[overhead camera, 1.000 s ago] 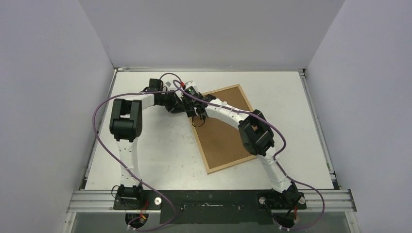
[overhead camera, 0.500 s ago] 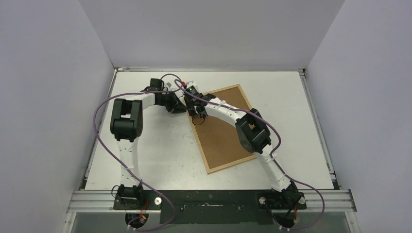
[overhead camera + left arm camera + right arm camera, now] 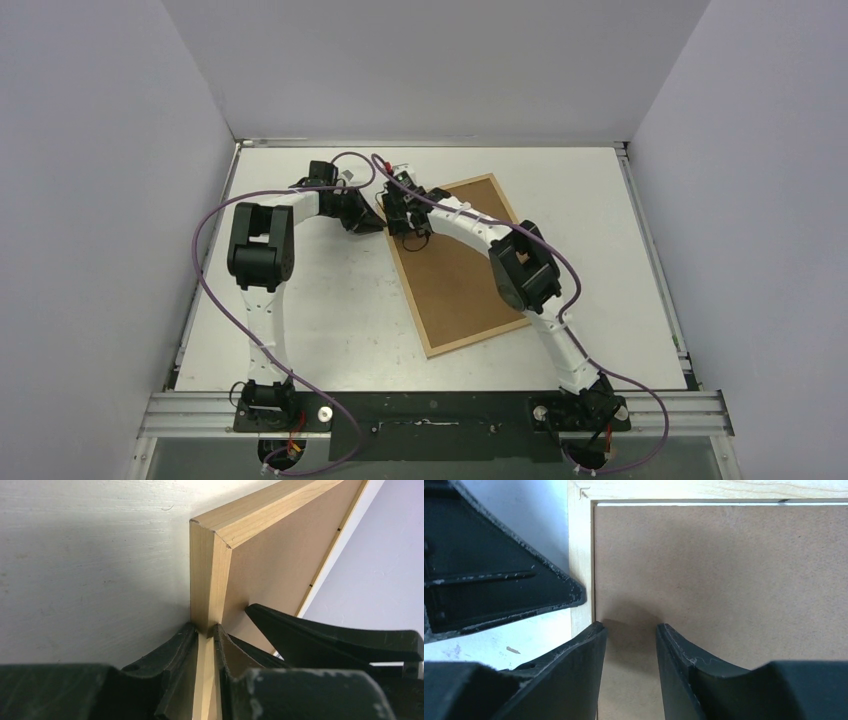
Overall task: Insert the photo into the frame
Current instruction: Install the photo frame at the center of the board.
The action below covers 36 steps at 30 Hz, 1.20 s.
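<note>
The frame (image 3: 479,337), thin light wood strips, lies slanted on the table with a brown hardboard backing panel (image 3: 455,285) filling it. My left gripper (image 3: 381,222) is shut on the frame's left strip (image 3: 207,570) just below its far corner, one finger on each side of the wood. My right gripper (image 3: 406,216) hangs open directly over the backing panel (image 3: 724,570) close to that same corner. Its left fingertip sits by the frame's inner edge (image 3: 580,555), and nothing is between its fingers. The photo is out of view.
The two grippers stand very close together at the frame's far-left corner; a left-gripper finger (image 3: 499,580) shows beside the right one. White table (image 3: 320,300) lies around the frame, enclosed by grey walls. Purple cables (image 3: 205,250) loop off both arms.
My right gripper has moved a little to the right over the backing panel, away from the frame's left strip, and lower. The left gripper has closed on the frame's strip and stayed in place.
</note>
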{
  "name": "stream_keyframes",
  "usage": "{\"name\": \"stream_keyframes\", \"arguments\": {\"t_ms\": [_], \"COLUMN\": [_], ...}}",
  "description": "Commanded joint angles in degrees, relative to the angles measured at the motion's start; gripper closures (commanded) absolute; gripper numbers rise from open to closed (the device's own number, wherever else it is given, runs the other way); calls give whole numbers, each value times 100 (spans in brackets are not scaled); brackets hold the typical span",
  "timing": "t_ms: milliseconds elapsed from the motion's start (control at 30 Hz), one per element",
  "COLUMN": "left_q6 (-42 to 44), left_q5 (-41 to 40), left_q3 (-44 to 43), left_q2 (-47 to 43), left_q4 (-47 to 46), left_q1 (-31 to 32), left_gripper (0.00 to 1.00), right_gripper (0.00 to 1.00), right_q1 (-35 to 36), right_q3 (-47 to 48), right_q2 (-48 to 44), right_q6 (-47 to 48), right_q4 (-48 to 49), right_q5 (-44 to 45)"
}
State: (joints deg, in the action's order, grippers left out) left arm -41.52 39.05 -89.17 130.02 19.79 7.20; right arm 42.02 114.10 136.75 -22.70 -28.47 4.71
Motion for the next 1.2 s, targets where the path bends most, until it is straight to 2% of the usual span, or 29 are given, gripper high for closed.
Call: {"name": "stream_keyframes", "arguments": {"t_ms": [0,233,433,667,867,1167], "left_q6": [321,298,302,293,293,285], "left_q5": [-802,-804,-811,-833,-857,-890], "left_q3": [163,147,158,180,167,171], "left_q2": [471,503,523,553,582,610], "left_q4": [781,764,768,760,764,772], "left_q1": [97,99,113,111,120,122], "left_gripper": [85,85,85,85,85,85], "right_gripper": [57,54,48,46,44,42], "right_q1": [-220,-273,-245,-247,-294,-336], "right_q3": [-58,-283,-487,-726,-876,-887], "right_q2": [-225,-262,-313,-370,-401,-370], "right_q6": [-438,-328,72,467,1011,1028], "right_q4": [301,397,279,212,105,2], "right_q5": [-420,-970,-991,-948,-1294,-1211]}}
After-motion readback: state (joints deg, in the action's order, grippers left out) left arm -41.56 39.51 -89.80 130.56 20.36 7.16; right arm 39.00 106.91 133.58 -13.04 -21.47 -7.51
